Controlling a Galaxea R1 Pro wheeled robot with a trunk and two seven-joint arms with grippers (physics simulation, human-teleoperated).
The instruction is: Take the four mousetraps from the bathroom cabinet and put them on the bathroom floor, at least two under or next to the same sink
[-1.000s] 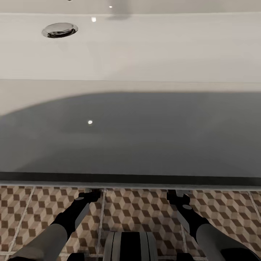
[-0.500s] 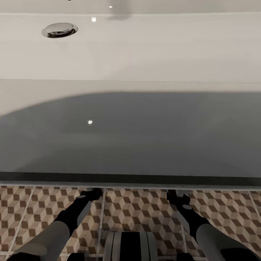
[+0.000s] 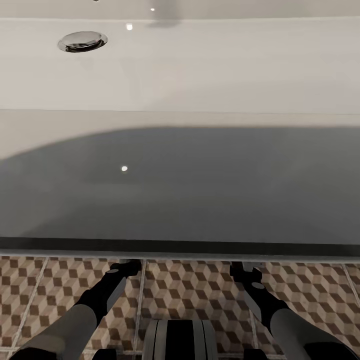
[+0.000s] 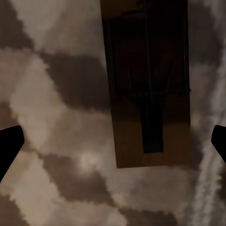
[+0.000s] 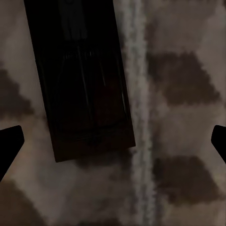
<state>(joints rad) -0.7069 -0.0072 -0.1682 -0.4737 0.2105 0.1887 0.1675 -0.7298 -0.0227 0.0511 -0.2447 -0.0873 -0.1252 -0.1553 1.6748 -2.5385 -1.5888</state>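
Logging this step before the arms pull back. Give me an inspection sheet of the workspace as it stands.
Surface: bathroom floor, cube-pattern tiles with pale grout lines.
Job's things: one mousetrap lies flat on the tiles below the left gripper; a second mousetrap lies flat beside a grout line below the right gripper.
Clutter: nothing seen.
Grippers: both open, fingertips spread wide, holding nothing.
Cables: nothing seen.
Surroundings: white bathroom sink with chrome drain overhangs both arms; its near side is in shadow.
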